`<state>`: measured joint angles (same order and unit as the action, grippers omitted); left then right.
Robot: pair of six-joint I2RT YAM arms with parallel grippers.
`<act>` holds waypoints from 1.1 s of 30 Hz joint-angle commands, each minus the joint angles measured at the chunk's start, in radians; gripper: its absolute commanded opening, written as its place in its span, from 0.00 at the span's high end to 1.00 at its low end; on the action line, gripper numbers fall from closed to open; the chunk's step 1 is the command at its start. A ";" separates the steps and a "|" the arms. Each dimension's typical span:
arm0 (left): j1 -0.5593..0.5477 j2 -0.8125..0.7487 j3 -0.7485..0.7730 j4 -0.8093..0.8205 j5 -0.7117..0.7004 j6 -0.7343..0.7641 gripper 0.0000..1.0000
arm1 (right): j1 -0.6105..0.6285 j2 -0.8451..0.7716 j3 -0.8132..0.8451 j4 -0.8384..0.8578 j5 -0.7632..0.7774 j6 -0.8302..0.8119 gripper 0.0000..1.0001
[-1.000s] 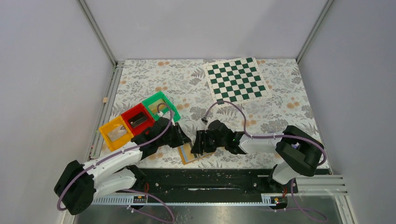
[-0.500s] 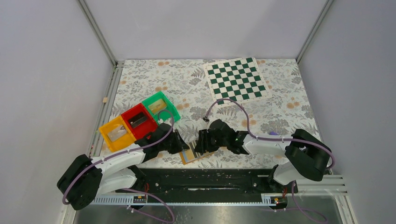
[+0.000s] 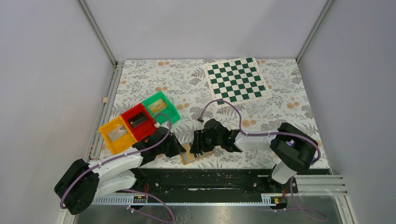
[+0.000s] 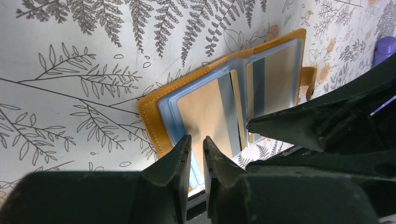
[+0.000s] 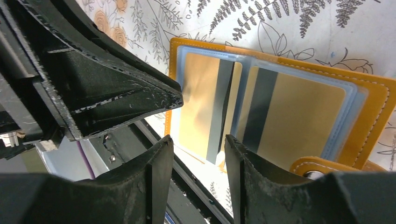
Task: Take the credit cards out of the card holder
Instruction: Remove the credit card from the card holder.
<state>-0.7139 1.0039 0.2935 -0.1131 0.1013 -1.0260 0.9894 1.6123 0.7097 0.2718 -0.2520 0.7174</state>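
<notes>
The left gripper (image 4: 196, 142) is seen with its jaws a narrow slit apart at the edge of the card holder (image 4: 148, 114); whether that edge is pinched cannot be told. The right gripper (image 5: 198, 142) is held open, and a gold card (image 5: 205, 98) with a dark stripe is seen between its fingers. The holder is laid open on the floral worktop (image 3: 187, 84), between both grippers. A second striped card (image 5: 299, 116) and a snap tab (image 5: 317, 168) are shown by the wrist views only. A chessboard (image 3: 236, 79) and three bins (image 3: 137, 120) are shown from above only.
</notes>
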 commanded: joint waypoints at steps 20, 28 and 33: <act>-0.002 0.035 -0.052 0.051 -0.011 -0.011 0.85 | 0.007 0.033 0.051 -0.102 0.105 -0.029 0.45; -0.003 0.013 -0.057 0.052 -0.001 -0.006 0.85 | -0.063 0.079 -0.077 0.289 -0.213 0.144 0.49; -0.004 0.002 -0.066 0.073 0.012 -0.020 0.85 | -0.090 0.069 -0.093 0.337 -0.239 0.169 0.53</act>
<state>-0.7136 1.0122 0.2550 -0.0265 0.1059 -1.0473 0.9089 1.6787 0.6228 0.4751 -0.3977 0.8330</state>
